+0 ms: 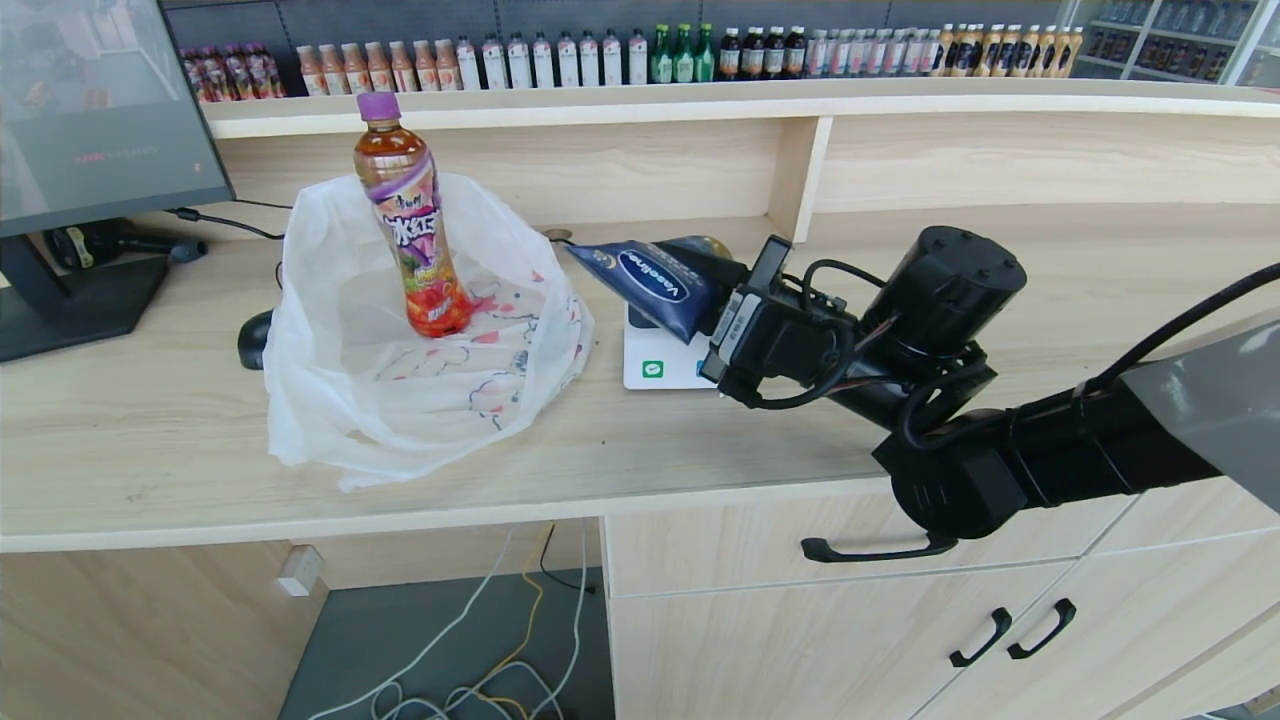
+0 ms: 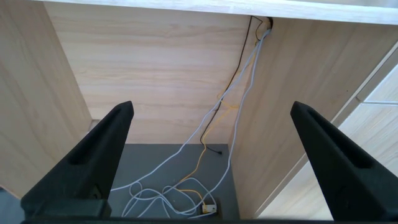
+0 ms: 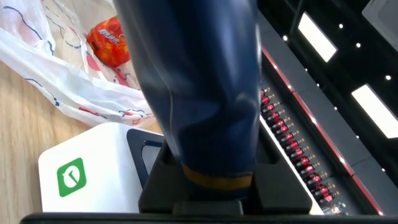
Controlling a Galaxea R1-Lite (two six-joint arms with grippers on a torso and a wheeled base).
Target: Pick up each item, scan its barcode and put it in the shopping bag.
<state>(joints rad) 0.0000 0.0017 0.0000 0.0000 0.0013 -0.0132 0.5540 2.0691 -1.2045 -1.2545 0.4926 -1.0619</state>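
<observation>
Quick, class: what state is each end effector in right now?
Left end effector: open, empty.
Right end effector: closed on the blue tube.

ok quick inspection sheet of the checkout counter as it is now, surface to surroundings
surface: light wood counter, carrying the bag and scanner.
job's things: shopping bag open on the counter, drink bottle upright inside; dark blue tube held above the white scanner.
clutter: black mouse left of the bag, monitor at the counter's left end.
grippers: right gripper shut on the tube; left gripper open, empty, facing the recess under the counter.
cables: black cable on the counter behind the bag; white and yellow cables on the floor underneath.
surroundings: bottle row on the back shelf, cabinet drawers below.
</observation>
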